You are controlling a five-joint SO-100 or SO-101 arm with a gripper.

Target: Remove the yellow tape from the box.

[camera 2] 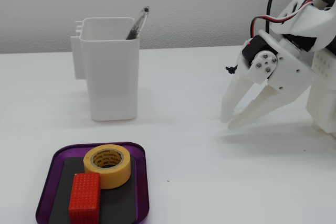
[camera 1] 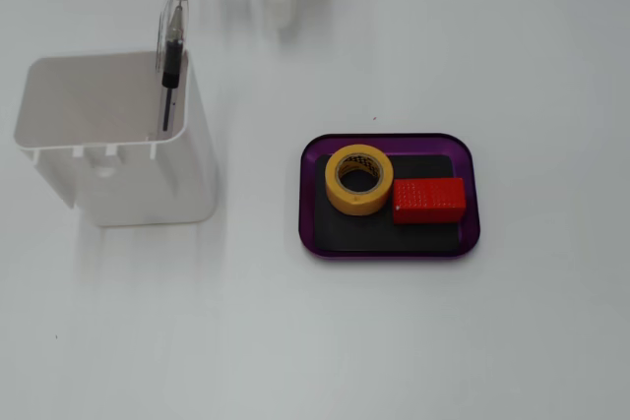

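Observation:
The yellow tape (camera 1: pixel 342 192) lies flat in the box (camera 1: pixel 392 251), a shallow purple tray with a black floor, at its left end in a fixed view. In the other fixed view the tape (camera 2: pixel 114 174) is at the far end of the box (camera 2: pixel 141 183). It touches a red block (camera 1: pixel 429 200) beside it. My white gripper (camera 2: pixel 229 120) hangs off to the right, well away from the box and a little above the table. Its fingertips are nearly together and hold nothing. Its blurred tip (camera 1: pixel 281 7) shows at the top edge from above.
A tall white bin (camera 2: pixel 113 77) with a pen (camera 2: pixel 137 22) leaning in it stands behind the box; from above the bin (camera 1: pixel 148 184) is left of the box. The red block (camera 2: pixel 84 198) lies at the near end of the box. The table is white.

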